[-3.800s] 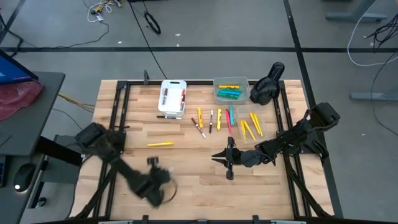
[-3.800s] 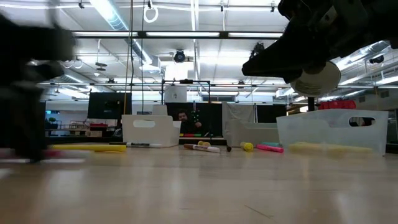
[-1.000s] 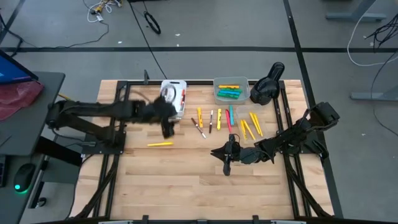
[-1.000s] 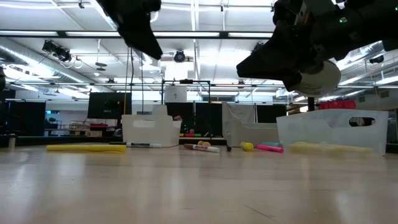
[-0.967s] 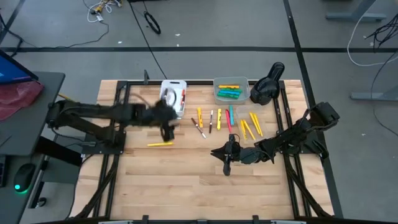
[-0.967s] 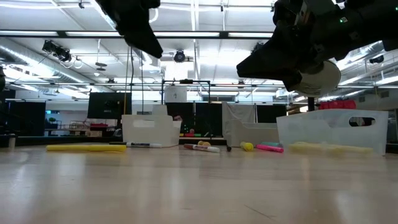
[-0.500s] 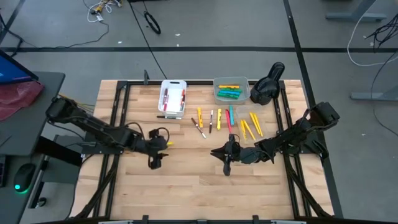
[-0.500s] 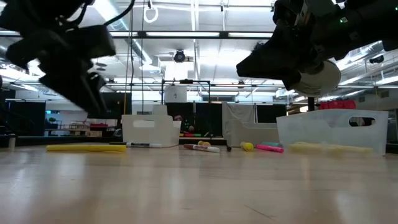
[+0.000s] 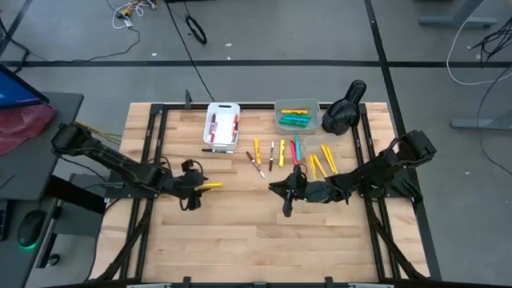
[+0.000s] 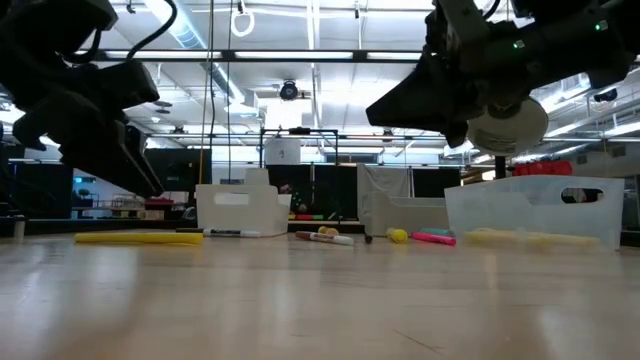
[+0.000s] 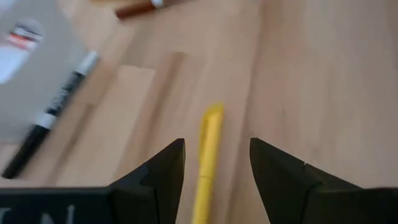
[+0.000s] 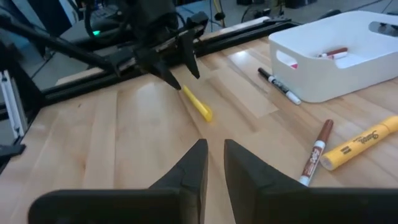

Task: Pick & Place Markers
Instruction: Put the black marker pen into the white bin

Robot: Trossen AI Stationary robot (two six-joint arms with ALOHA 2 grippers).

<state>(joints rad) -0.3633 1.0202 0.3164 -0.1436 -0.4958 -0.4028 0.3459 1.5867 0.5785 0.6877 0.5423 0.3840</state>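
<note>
Okay, left gripper (image 9: pixel 194 186) has risen from the near left of the counter and now sits low over the lone yellow highlighter (image 9: pixel 210 185) on the left half of the counter (image 9: pixel 240 232). Half a second ago it was a bit nearer and right of this spot, so it's lining up on the pen. Left wrist view: jaws part open, empty, one finger either side of the highlighter (image 11: pixel 208 163), not touching it yet as far as I can tell. Right wrist view agrees: fingers straddle the near end of the highlighter (image 12: pixel 198 104). So this looks like pre-grasp; next it needs a short drop and a close. Risk: the pen runs roughly lengthwise between the fingers, so a close could skid it. Right gripper (image 9: pixel 286 192) has crept slightly towards the loose cluster of markers (image 9: pixel 294 156) at centre-right; jaws narrow, nearly together, holding nothing. Most markers remain out on the counter. A few lie in the white bin, some yellow and green ones in the grey bin (image 9: pixel 298 115), and a black marker (image 9: pixel 213 150) lies just beside the white bin. Task is early.
</note>
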